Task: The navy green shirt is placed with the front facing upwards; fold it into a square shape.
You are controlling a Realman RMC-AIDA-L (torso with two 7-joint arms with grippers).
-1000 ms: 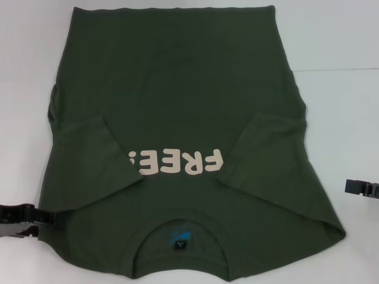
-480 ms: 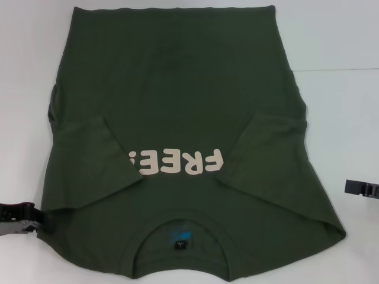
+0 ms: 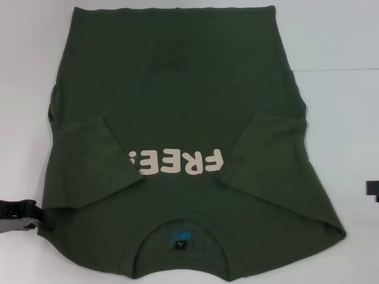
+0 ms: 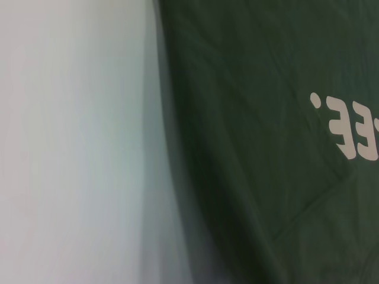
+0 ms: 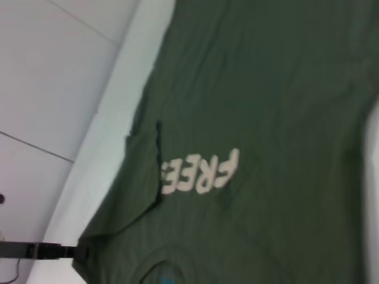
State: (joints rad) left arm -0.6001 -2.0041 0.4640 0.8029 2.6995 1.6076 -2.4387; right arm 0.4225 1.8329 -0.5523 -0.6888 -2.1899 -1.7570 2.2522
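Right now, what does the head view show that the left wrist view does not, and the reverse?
Only the head view shows the whole shirt: both sleeves folded in, the neck with its blue label, the left gripper at the shoulder corner and the right gripper at the picture's edge. Only the left wrist view shows the shirt's side edge close up against the table. Both show the cream print, cut off in the wrist view.

Navy green shirt [image 3: 177, 106] face-up, sleeves infolded

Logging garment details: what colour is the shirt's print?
Cream, on the dark green shirt; the print shows best in the head view.
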